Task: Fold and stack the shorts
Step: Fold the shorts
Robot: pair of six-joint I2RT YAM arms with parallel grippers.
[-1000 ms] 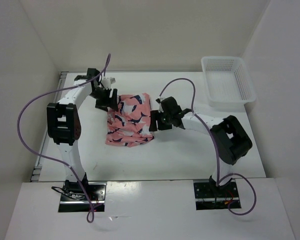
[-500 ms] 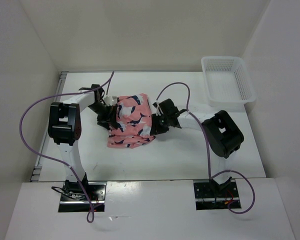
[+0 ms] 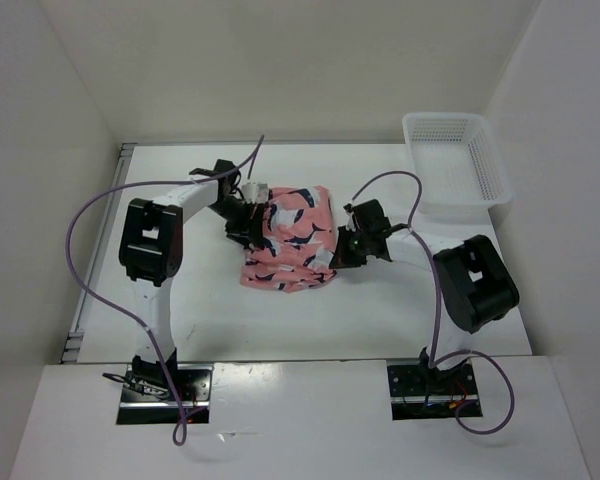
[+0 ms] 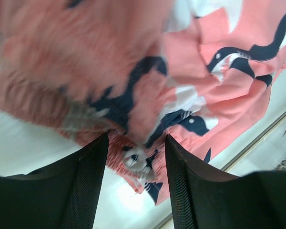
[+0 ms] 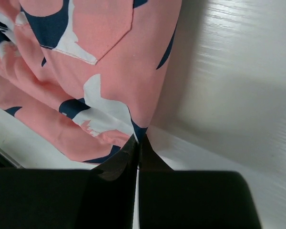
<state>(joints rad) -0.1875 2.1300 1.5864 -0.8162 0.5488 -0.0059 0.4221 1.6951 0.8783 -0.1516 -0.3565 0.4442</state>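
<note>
Two wrist views settle what overhead hides: right gripper pinched shut on the shorts, left gripper parted, loosely straddling them

Fig. White table: bare surface along the near edge and far left. Coral-pink whale-print fabric shorts occupy the centre, flanked by the left arm and right arm. White plastic mesh basket fills the far right corner. White enclosure walls bound three sides.
</note>
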